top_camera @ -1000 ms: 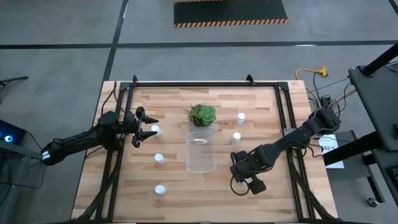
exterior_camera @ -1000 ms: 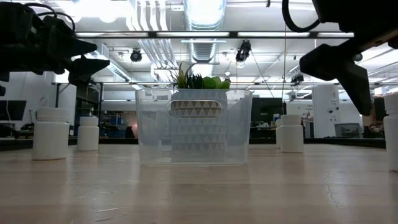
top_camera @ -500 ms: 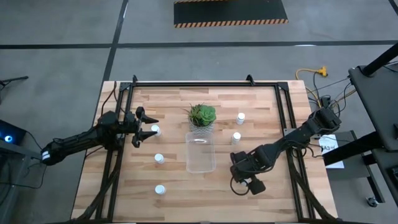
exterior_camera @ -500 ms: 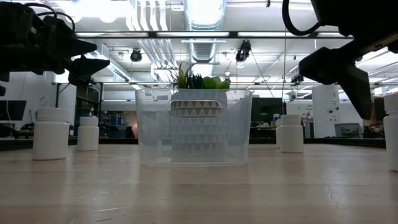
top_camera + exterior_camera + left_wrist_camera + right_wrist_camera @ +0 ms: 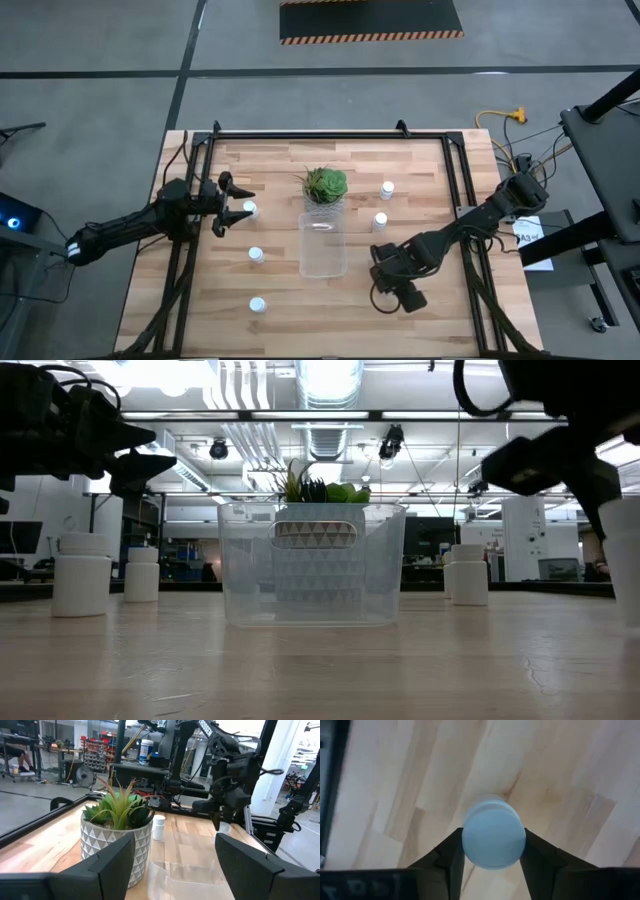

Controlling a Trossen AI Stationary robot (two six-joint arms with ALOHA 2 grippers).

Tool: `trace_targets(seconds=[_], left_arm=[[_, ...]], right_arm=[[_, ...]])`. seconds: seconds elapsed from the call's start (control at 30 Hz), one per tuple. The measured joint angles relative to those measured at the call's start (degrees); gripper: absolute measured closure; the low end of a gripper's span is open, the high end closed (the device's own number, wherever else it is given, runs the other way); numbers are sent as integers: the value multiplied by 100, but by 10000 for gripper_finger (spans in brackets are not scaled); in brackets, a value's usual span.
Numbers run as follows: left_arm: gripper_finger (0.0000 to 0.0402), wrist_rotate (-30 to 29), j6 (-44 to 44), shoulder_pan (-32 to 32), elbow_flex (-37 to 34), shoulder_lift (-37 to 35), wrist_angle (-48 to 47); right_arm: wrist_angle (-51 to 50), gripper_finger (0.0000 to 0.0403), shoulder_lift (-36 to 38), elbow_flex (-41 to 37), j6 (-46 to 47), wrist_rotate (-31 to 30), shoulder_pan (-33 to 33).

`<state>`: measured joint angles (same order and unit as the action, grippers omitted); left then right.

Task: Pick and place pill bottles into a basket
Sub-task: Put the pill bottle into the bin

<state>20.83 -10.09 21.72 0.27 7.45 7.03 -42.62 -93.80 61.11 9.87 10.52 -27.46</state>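
Pill bottle (image 5: 493, 839) was seen clamped between the right gripper's (image 5: 492, 851) two dark fingers (image 5: 451, 855), white cap up, over bare wood planks in the right wrist view. In the high view the right gripper (image 5: 397, 285) was placed low over the table's (image 5: 420, 170) near right part, just right of the basket (image 5: 322, 245); the held bottle itself was hidden there under the gripper. In the low view that bottle (image 5: 622, 560) was cut off at the frame's right edge with the dark gripper above it.

The left gripper (image 5: 236, 203) was held over the table's left side, fingers apart, nothing gripped; a pill bottle (image 5: 250, 209) stood just beside its tips. In the left wrist view the two spread fingers (image 5: 115, 865) framed the plant (image 5: 117, 832) and the clear basket's rim (image 5: 185, 872).

The basket was set mid-table, long side running front to back, no bottles visible inside. The green plant (image 5: 325, 185) in its patterned pot was touching or just beside the basket's far end. Two bottles (image 5: 387, 189) (image 5: 380, 221) stood right of the plant and basket. Two more (image 5: 255, 254) (image 5: 257, 304) stood left of the basket, well apart from each other. A person was seen seated far back in the room in the left wrist view.
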Motion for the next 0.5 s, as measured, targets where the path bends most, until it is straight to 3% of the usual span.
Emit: trace_targets(seconds=[0.33,0.5], left_arm=[[143,0,1,-1,0,-2,2],[143,1,0,1,0,-5,2]], right_arm=[[-738,262,-2,899,-424,-4,197],[-1400,262,-19,1498,-217,-6,538]])
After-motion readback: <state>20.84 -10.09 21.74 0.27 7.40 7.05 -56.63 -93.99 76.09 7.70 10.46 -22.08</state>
